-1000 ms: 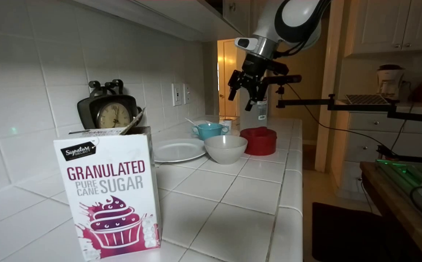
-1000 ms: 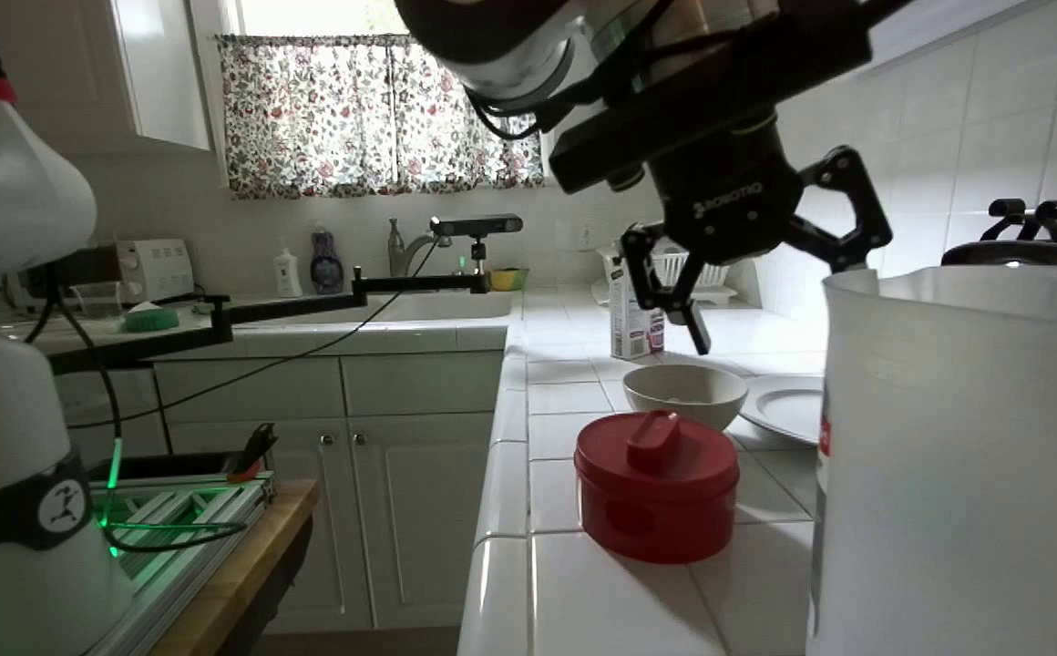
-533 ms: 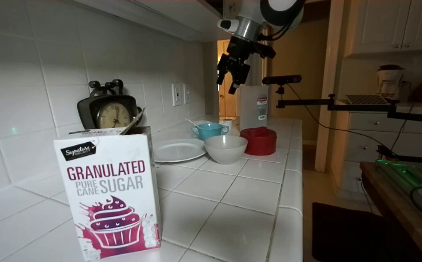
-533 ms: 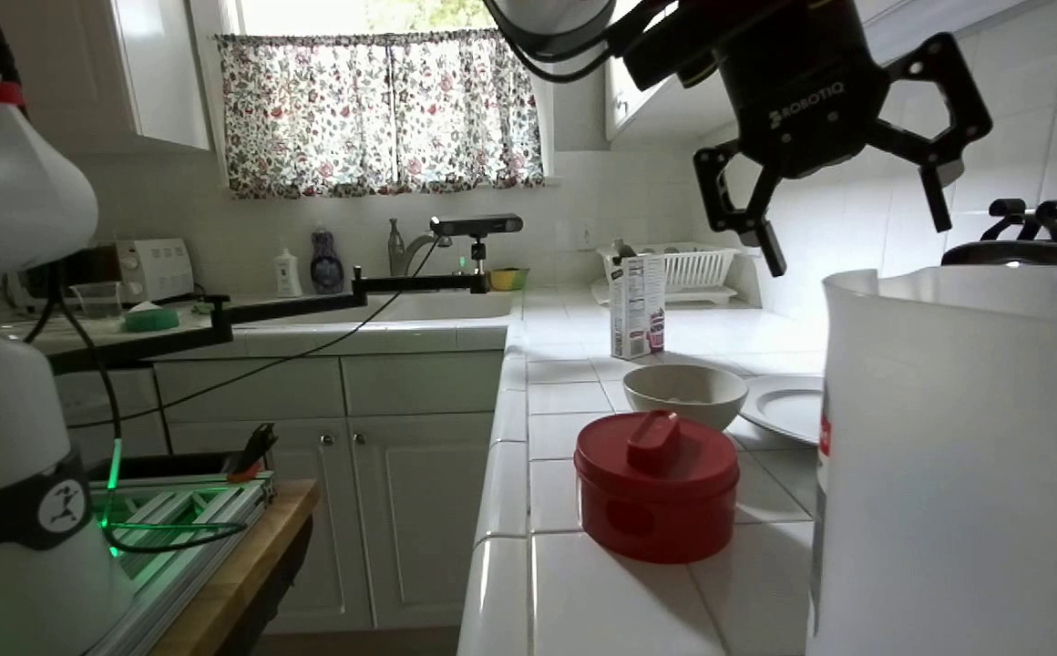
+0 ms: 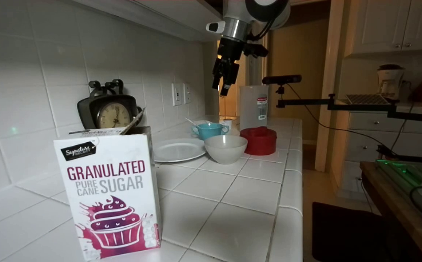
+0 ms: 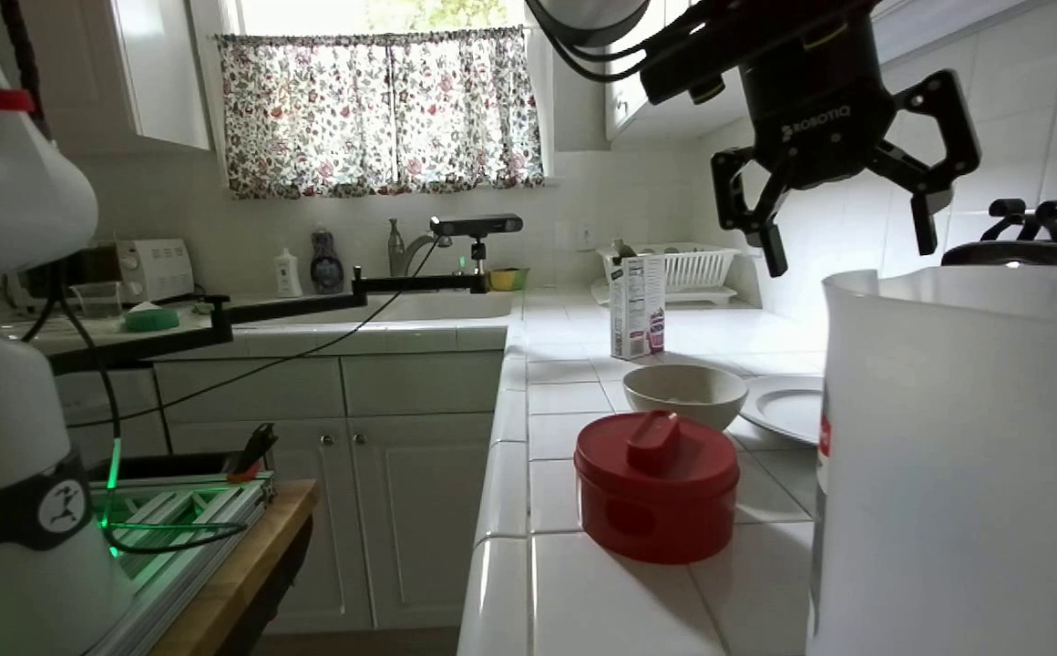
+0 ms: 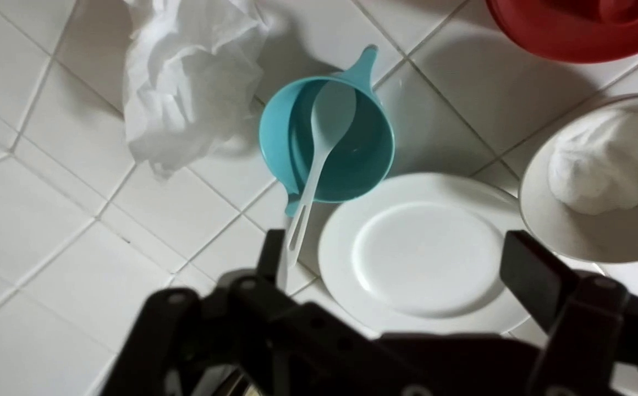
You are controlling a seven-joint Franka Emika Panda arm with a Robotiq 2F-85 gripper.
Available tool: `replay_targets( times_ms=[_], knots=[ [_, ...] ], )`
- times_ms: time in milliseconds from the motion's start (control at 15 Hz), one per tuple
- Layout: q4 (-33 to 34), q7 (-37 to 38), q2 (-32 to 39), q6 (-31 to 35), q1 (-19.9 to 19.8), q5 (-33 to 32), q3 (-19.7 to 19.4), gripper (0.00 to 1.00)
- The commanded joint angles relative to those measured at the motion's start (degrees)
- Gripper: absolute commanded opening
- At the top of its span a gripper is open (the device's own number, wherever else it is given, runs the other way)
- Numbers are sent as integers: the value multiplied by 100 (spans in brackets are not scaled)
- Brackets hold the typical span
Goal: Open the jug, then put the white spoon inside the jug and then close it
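The white spoon rests bowl-down in a turquoise two-handled cup. Its handle sticks out over the rim; it also shows in an exterior view. My gripper is open and empty, high above the counter; it shows in both exterior views. In the wrist view the left finger lines up with the spoon's handle end but is well above it. The clear jug stands upright with its top uncovered. A round red lid with a raised ridge sits apart on the counter.
A white plate lies beside the cup. A pale bowl holds a white lump. Crumpled white paper lies near the cup. A sugar box and a dial clock stand farther along. A wall cabinet hangs overhead.
My open gripper has risen and moved away from in front of the jug toward the tiled wall, then turned more downright vertical. The jug, lid, cup and spoon have not moved.
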Motion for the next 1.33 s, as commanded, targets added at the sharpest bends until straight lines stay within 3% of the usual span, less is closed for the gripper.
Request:
replay_targets(
  times_ms=[0, 667, 1267],
  knots=[
    [8, 30, -2, -14, -82, -19, 89, 100],
    [264, 237, 512, 246, -91, 15, 137, 100],
    [1288, 831, 1669, 741, -332, 163, 341, 100]
  ],
)
